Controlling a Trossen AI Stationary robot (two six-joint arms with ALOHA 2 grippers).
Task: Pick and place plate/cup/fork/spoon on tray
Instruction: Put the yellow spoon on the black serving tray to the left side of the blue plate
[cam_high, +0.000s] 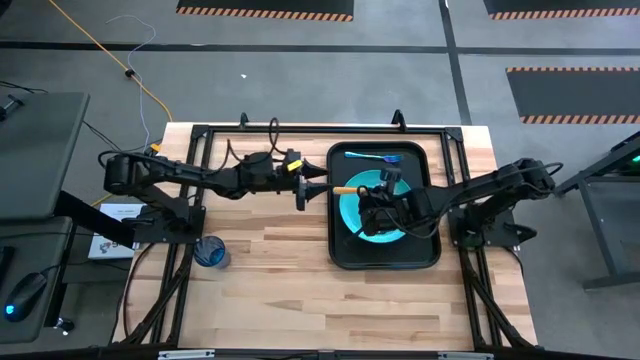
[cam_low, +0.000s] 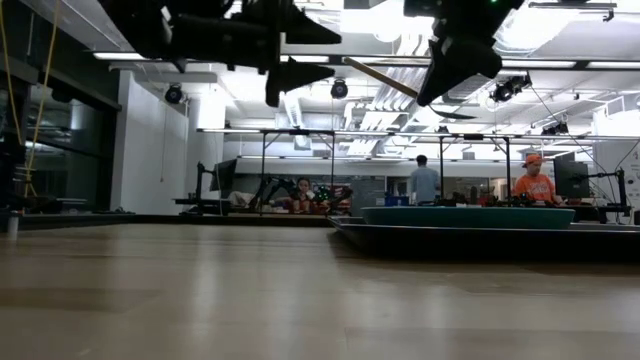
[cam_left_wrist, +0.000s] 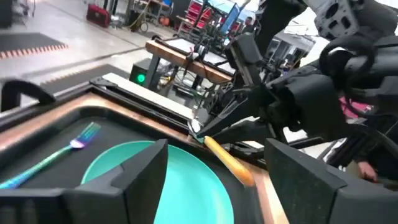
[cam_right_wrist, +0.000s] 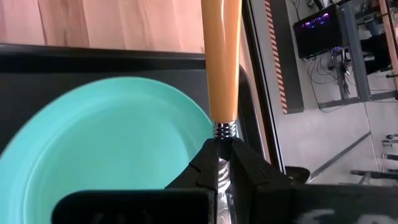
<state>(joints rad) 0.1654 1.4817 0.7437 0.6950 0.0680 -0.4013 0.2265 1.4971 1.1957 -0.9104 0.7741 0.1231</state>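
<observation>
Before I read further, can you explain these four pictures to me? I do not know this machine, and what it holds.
Two dark robot arms work at a wooden table. One picture looks down from above, one looks level across the table, and two come from cameras on the wrists. A black tray carries a turquoise plate and a blue fork. A blue cup stands on the table. The right gripper has its fingers shut on a wooden-handled utensil above the plate. The left gripper, open, is moving beside the tray.

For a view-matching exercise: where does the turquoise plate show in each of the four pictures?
High view: the plate lies in the tray, partly under the right gripper.
Low view: a thin turquoise band right of centre.
Left wrist view: low centre, past the left gripper.
Right wrist view: fills the left.
Shared landmark: the wooden-handled utensil.
</observation>
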